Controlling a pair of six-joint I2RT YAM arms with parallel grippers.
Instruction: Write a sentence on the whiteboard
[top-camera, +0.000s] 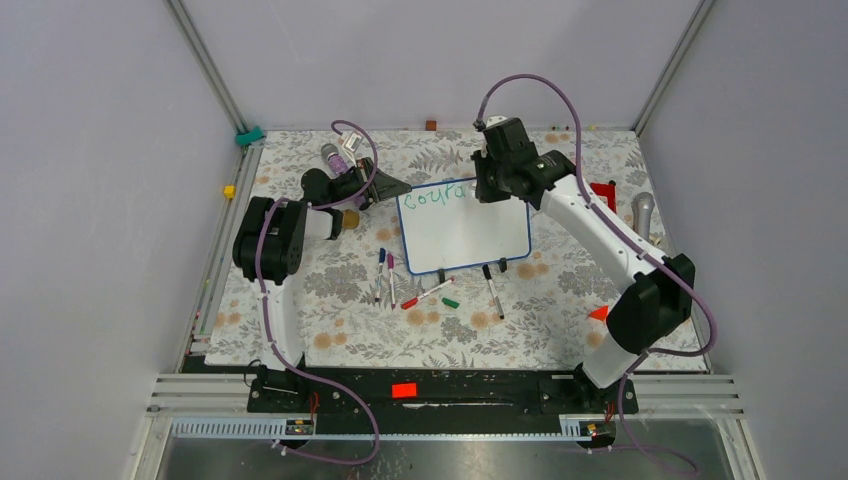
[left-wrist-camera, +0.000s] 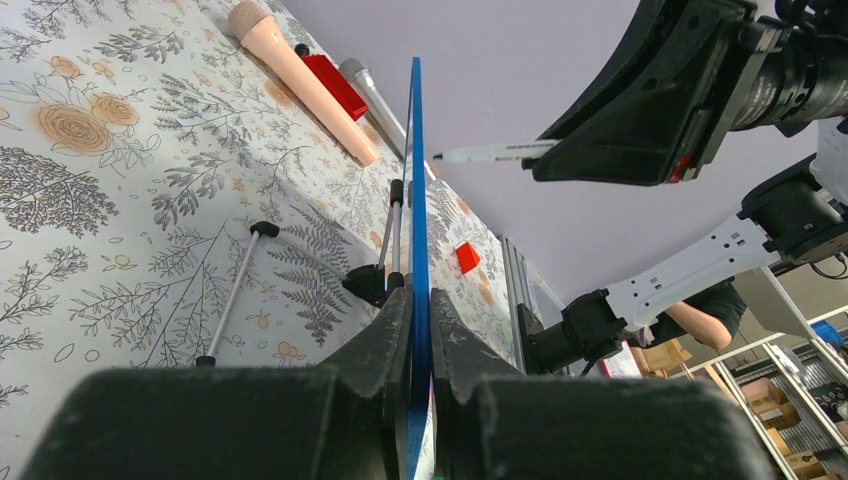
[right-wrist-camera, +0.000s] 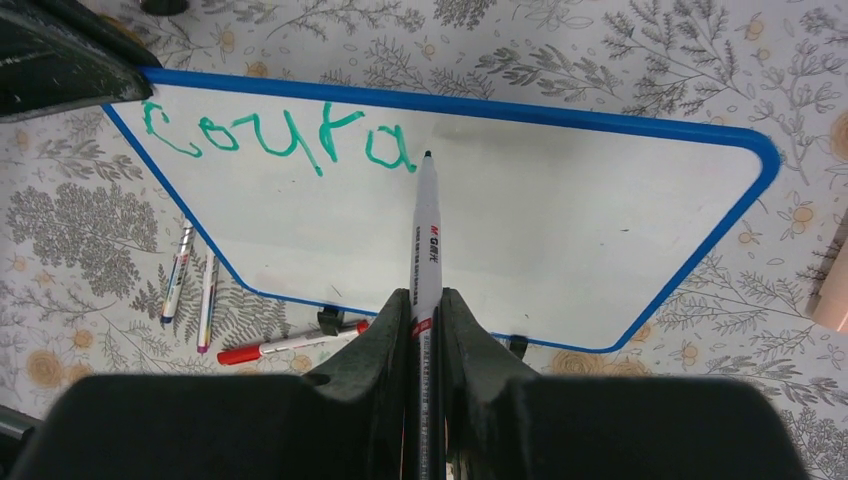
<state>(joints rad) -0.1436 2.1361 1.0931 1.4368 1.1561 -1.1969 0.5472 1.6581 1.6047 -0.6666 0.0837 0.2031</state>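
The whiteboard (right-wrist-camera: 560, 250) is glossy, edged in blue plastic, the marker (right-wrist-camera: 427, 240) smooth white plastic, the floral cloth (right-wrist-camera: 620, 60) matt.

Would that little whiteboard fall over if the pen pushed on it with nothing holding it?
Probably it would tip or slide: the whiteboard stands on only two small feet, and the left pincer grips its edge, seemingly to steady it. Edge-on it looks thin and straight, so likely light yet stiff.
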